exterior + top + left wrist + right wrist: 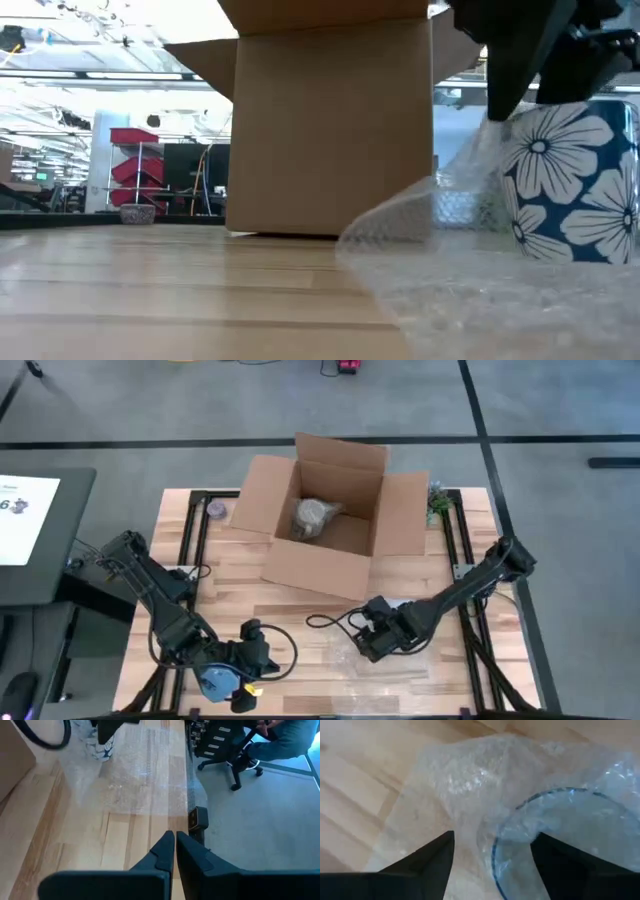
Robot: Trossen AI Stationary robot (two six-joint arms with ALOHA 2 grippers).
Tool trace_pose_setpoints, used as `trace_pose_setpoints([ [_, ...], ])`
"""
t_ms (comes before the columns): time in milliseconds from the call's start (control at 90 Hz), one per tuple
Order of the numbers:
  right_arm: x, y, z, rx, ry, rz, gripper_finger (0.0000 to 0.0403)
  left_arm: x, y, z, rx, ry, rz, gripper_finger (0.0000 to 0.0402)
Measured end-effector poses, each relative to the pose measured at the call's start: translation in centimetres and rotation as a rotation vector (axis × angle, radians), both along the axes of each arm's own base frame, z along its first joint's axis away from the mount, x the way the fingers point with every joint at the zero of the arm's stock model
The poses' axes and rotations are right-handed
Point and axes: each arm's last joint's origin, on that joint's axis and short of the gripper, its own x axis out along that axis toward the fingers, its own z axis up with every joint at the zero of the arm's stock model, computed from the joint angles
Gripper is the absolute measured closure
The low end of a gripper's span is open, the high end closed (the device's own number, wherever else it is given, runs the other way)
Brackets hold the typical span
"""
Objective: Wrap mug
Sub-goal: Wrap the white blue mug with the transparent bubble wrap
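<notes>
While poised low over the front-right part of the table (250, 575), right gripper (492, 851) with fingers spread wide apart, one dark finger (432, 857) on the bubble wrap (465, 780) side and the other at the mug's rim, nothing pinched between them; mug (560, 840) directly ahead of those fingers, mouth toward the wrist camera, thin blue line round the rim, clear film draped partly over it; in the low view, same mug (575, 185) upright on the sheet, dark blue with large white flowers, bubble wrap (470, 260) crumpled up against its side and spread flat in front across the wood; from above, sheet (390, 660) lying near the table's front edge, right gripper (372, 640) at its back edge; left gripper (245, 685) at the front-left corner, well apart from the mug, fingers (172, 852) pressed together with nothing between them (pointing along the table toward the sheet and the other arm); open cardboard box (325, 515) at the middle back of the table, flaps out, a bundle already wrapped (315, 517) inside it; small round object (217, 510) just left of the box, too small to name; bit of green plant (438, 502) at the box's right; beyond the table edge, office chair (227, 750) and a seated person's blue trouser leg visible in the left wrist view.
</notes>
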Motion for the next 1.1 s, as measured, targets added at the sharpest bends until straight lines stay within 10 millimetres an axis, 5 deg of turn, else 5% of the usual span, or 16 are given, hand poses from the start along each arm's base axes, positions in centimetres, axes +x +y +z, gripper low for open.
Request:
trace_pose_setpoints([
  [211, -1.6, -0.3, 2.7, 0.035, -0.054, 0.043, 0.0154, 0.0, 0.0, 0.0, 0.0, 0.0, 0.0, 0.0402],
  [356, -2.2, -0.5, 2.5, 0.008, 0.003, 0.043, 0.0176, 0.0, 0.0, 0.0, 0.001, -0.002, 0.002, 0.0402],
  [678, 0.8, -1.3, -3.0, -0.034, 0.243, 0.093, 0.039, 0.1, 0.1, 0.0, 0.012, -0.021, 0.031, 0.0402],
  [922, 2.1, -2.0, -5.5, 0.011, 0.352, 0.144, 0.04, 0.1, 0.1, 0.1, 0.003, -0.02, 0.038, 0.0402],
  [1100, 1.6, -2.3, -2.8, 0.029, 0.304, 0.149, 0.0398, 0.1, 0.1, 0.1, 0.002, -0.019, 0.038, 0.0402],
])
